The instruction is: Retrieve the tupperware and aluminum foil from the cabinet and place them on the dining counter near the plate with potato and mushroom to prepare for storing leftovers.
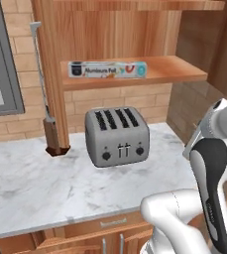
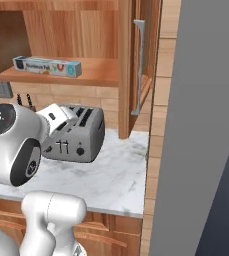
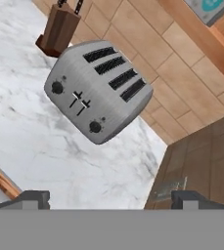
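On the cabinet (image 1: 135,30) shelf lies one aluminum foil (image 1: 108,70) box.

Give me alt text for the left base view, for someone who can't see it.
A long aluminum foil box lies on the plank shelf of an open wooden wall cabinet, above a silver four-slot toaster standing on a marble worktop. A wooden knife block stands to the toaster's left by the brick wall, and the robot's white arm rises at lower right.

A home kitchen: a silver toaster (image 1: 117,136) stands on a marble worktop (image 1: 45,183) against brick wall, under a wooden cabinet (image 1: 135,30).
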